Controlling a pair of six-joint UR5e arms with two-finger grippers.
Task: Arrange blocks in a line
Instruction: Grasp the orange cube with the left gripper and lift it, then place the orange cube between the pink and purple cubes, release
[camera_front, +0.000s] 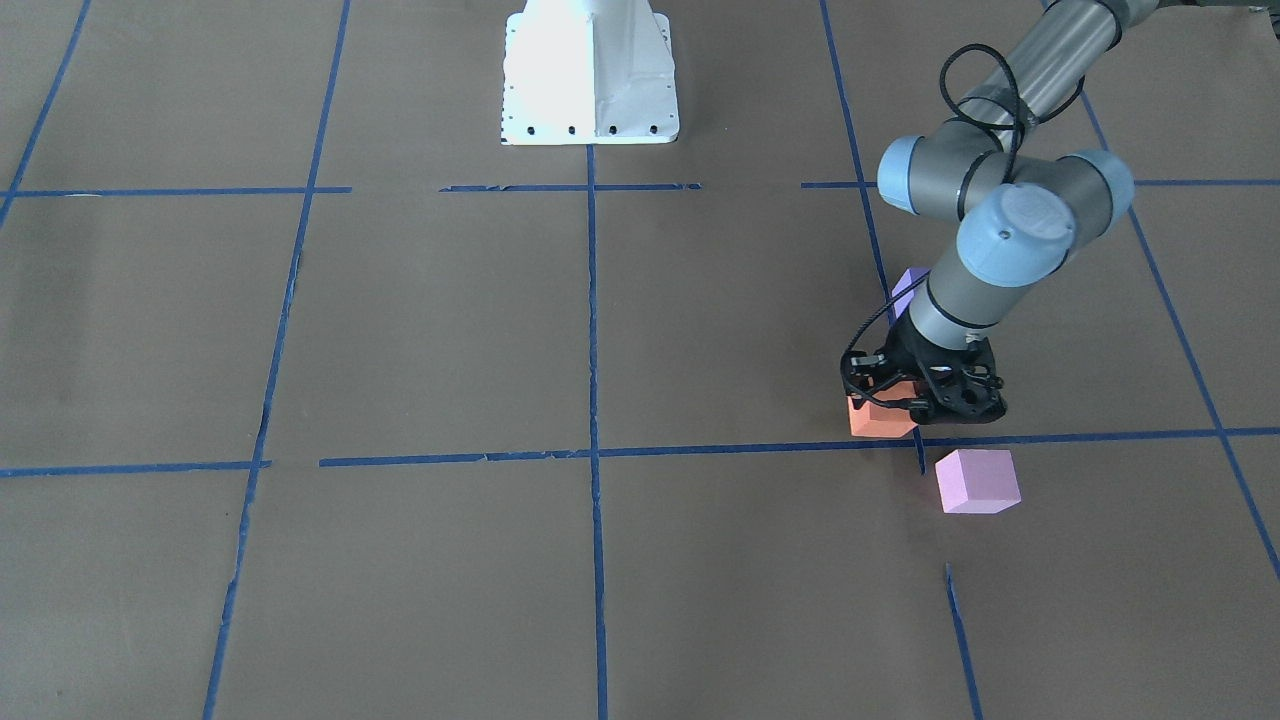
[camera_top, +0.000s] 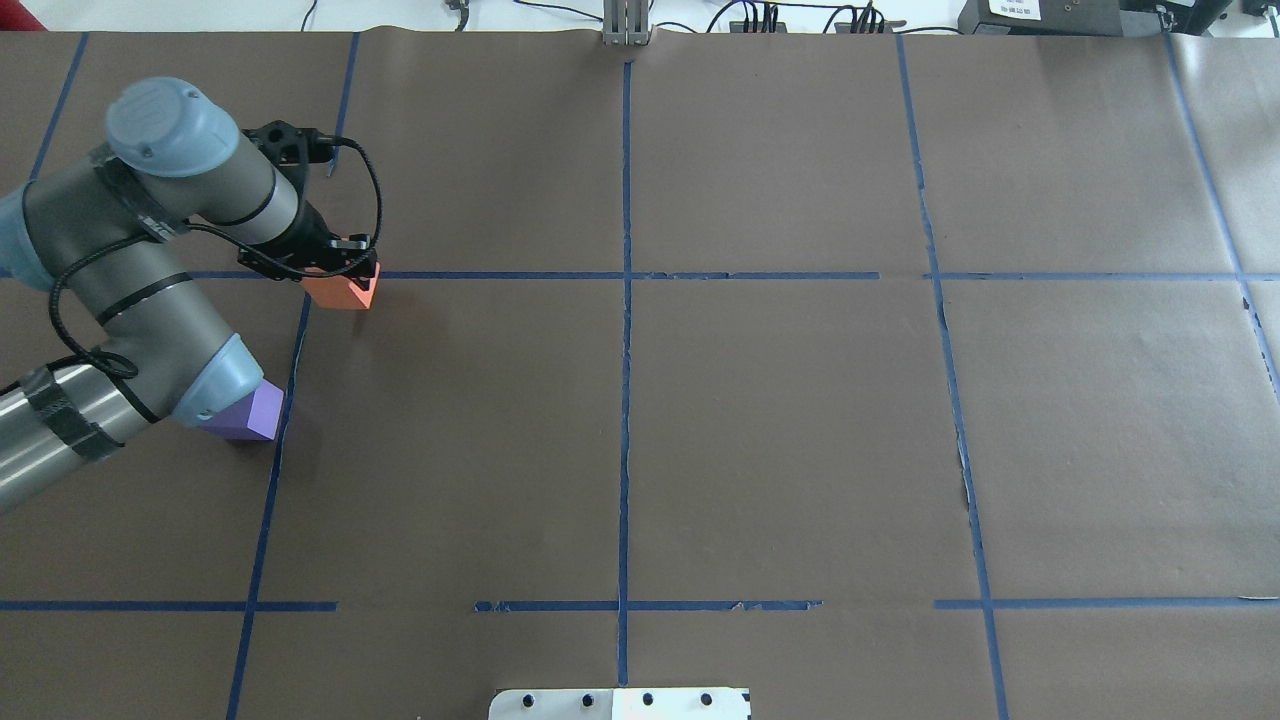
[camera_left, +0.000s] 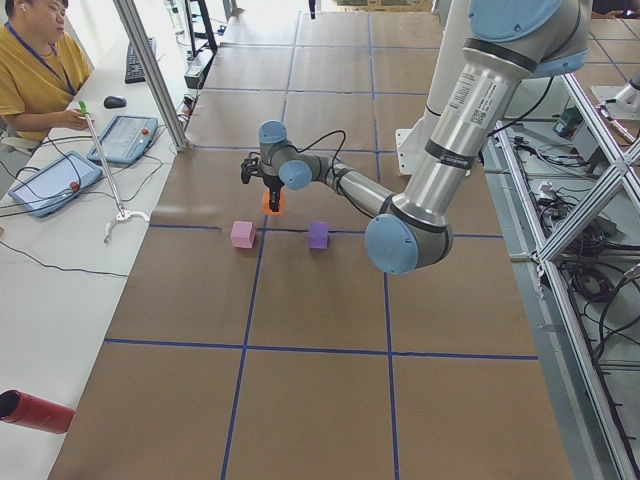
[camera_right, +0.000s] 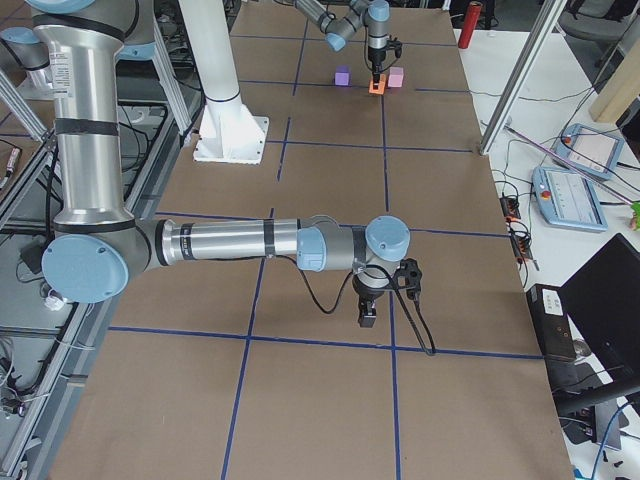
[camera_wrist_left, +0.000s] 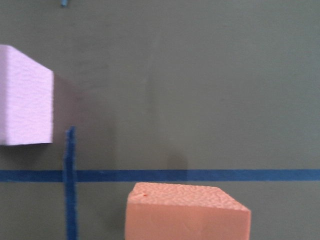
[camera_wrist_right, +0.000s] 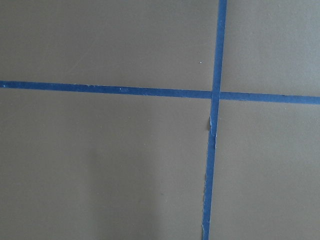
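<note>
My left gripper (camera_front: 893, 395) is down over the orange block (camera_front: 880, 418) and shut on it, at or just above the paper beside a blue tape line. The overhead view shows the same grip on the orange block (camera_top: 340, 288). The pale pink block (camera_front: 977, 481) lies just across the tape line, close to the orange one; the left wrist view shows it (camera_wrist_left: 25, 100) at the left, apart from the orange block (camera_wrist_left: 187, 212). The purple block (camera_top: 250, 412) sits nearer the robot, partly hidden by my left arm. My right gripper (camera_right: 367, 318) hangs over bare paper far from the blocks; I cannot tell if it is open.
Blue tape lines (camera_top: 625, 275) divide the brown paper into squares. The white robot base (camera_front: 590, 70) stands at the table's robot side. An operator (camera_left: 30, 70) sits at a side bench with tablets. A red cylinder (camera_left: 35, 412) lies on that bench.
</note>
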